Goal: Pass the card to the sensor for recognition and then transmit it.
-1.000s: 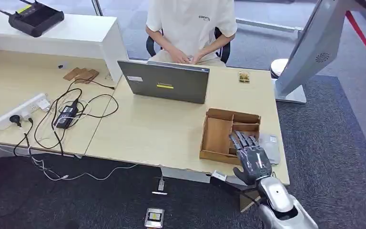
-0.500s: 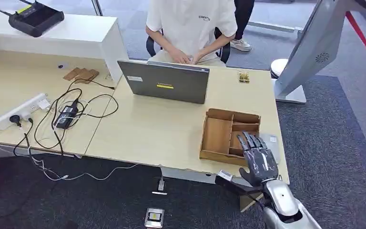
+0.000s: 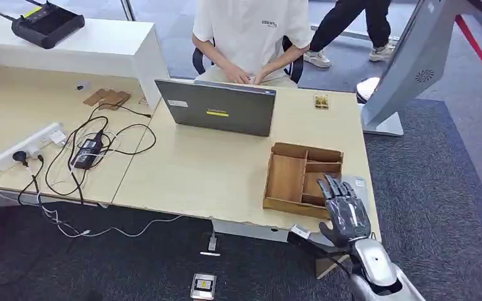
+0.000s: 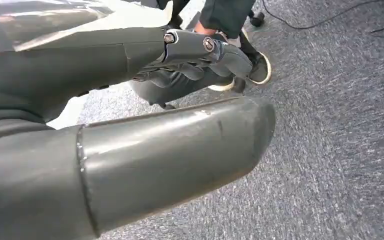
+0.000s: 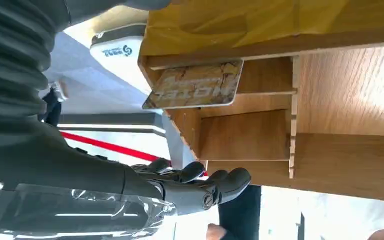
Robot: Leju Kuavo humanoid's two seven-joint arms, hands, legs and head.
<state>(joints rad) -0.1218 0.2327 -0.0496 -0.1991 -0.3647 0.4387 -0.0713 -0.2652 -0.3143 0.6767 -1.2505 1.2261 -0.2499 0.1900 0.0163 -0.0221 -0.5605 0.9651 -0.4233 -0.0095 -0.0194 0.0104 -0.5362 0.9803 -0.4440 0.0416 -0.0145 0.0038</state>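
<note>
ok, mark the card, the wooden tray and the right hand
card (image 5: 195, 85), right wrist view, middle of its printed face
wooden tray (image 3: 287, 177), head view, floor of its large compartment
right hand (image 3: 346, 212), head view, back of the hand

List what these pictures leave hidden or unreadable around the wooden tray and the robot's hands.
- Marbled brown card: the right hand hides it in the head view.
- Card print: turned and too blurred to read, right wrist view.
- Divided wooden tray: near-right corner behind that hand.
- Left hand: partly behind its thick grey thumb.
</note>
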